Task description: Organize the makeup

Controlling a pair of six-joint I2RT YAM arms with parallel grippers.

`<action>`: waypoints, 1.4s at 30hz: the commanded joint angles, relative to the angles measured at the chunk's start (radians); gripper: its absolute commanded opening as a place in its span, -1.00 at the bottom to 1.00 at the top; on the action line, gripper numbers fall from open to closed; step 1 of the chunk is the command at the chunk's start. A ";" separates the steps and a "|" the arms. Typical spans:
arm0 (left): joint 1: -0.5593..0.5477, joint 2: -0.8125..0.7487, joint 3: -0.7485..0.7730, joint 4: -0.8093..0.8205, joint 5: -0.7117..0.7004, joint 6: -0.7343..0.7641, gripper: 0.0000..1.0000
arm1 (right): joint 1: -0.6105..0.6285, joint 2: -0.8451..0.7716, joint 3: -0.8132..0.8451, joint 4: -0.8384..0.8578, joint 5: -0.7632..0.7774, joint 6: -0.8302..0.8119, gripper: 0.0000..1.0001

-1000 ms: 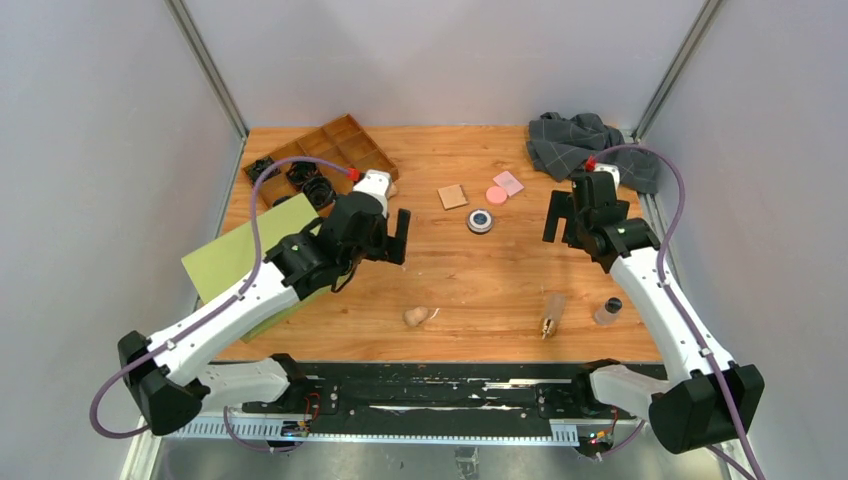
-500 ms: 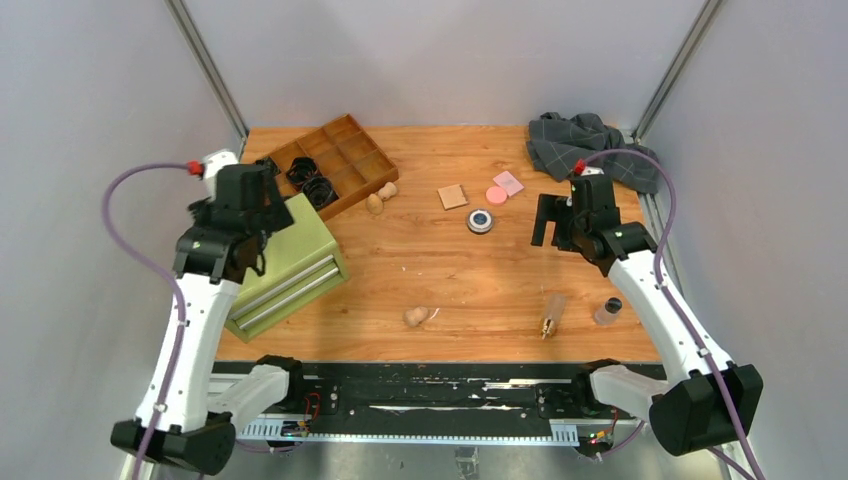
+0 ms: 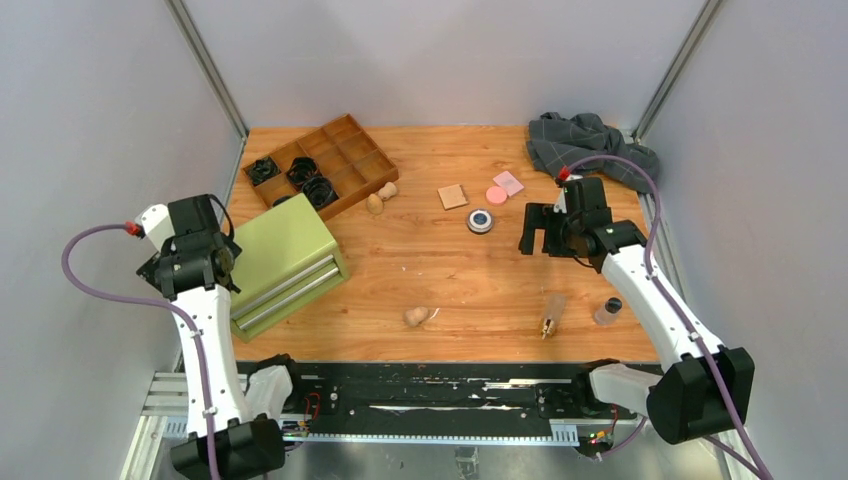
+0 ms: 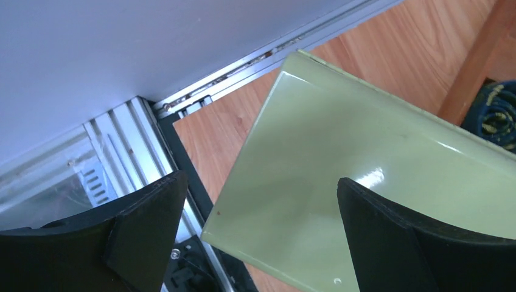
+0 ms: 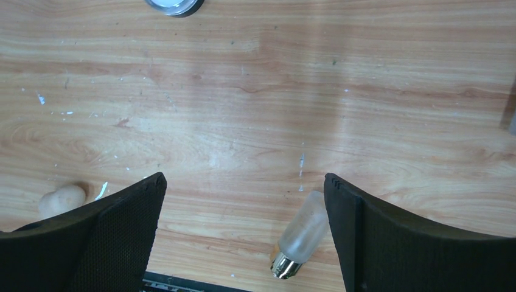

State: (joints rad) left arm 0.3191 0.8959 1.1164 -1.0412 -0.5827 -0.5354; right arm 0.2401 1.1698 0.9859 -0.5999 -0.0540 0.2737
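Green drawer chest (image 3: pixel 290 262) beside wooden divided tray (image 3: pixel 368 163); grey checked cloth (image 3: pixel 585 140) at far-right table (image 3: pixel 450 280) corner.

The left arm (image 3: pixel 200 340) rises almost upright from its base at the near left corner, its wrist bent over at the top. The left pincer (image 4: pixel 260 182) points down with both black fingers spread wide, gripping nothing. The right arm (image 3: pixel 655 300) slants forward and inward from its base. The right pincer (image 3: pixel 537 232), turned toward the middle, is likewise spread wide and empty.
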 commanded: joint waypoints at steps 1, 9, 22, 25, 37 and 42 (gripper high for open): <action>0.099 -0.021 -0.038 0.087 0.053 -0.067 0.96 | 0.007 0.012 0.035 -0.003 -0.090 -0.019 1.00; 0.281 -0.087 -0.212 0.248 0.253 -0.059 0.96 | 0.007 0.055 0.116 -0.061 -0.117 -0.023 1.00; 0.309 -0.189 -0.459 0.410 1.028 -0.114 0.98 | 0.009 0.117 0.145 -0.082 -0.117 0.010 0.96; 0.242 -0.261 -0.477 0.405 1.047 -0.138 0.97 | 0.009 0.125 0.127 -0.082 -0.111 0.017 0.96; 0.189 -0.317 -0.407 0.356 1.013 -0.075 0.97 | 0.085 0.078 0.039 0.116 -0.252 0.207 0.95; 0.175 -0.270 -0.244 0.342 0.897 0.016 0.97 | 0.247 0.098 0.027 0.284 -0.228 0.296 0.92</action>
State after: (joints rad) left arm 0.5087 0.6083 0.7418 -0.6979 0.3706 -0.5991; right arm 0.3740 1.2640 1.0122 -0.4843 -0.2699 0.4713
